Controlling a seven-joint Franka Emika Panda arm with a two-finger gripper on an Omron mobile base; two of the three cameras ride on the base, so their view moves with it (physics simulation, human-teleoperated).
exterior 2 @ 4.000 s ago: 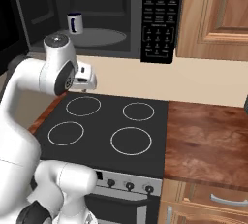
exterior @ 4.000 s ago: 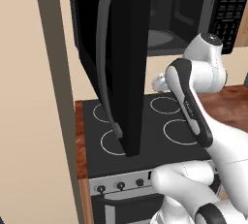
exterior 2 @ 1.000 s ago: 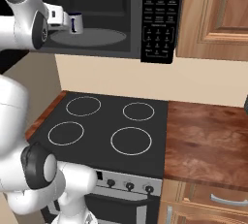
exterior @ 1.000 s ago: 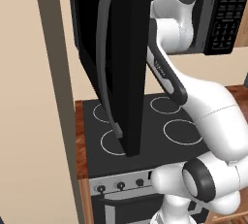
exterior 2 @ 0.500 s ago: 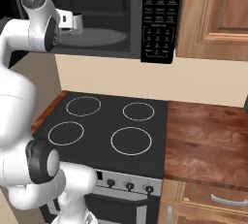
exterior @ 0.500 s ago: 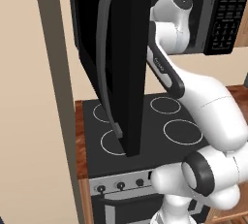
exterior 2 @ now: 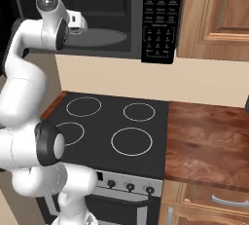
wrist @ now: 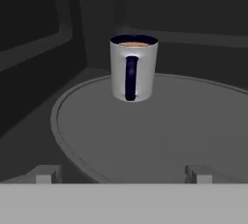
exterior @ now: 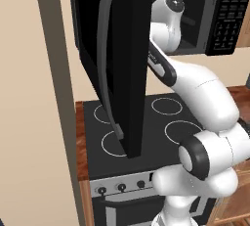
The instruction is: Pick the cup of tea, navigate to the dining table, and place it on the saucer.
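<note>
The cup of tea (wrist: 133,68) stands upright on the grey turntable (wrist: 160,131), upper centre of my hand view, handle toward me. My tool (wrist: 123,173) is wide apart, holding nothing, near the microwave (exterior 2: 107,19) mouth.

matt white cup of tea (wrist: 133,68), glossy black stovetop (exterior 2: 116,126), polished wood counter (exterior 2: 209,146).

Cup of tea (wrist: 133,68) on round grey turntable (wrist: 160,131)
Upright, dark handle facing camera, light-brown liquid inside; dark walls behind; finger tips (wrist: 46,173) spread wide below
</note>
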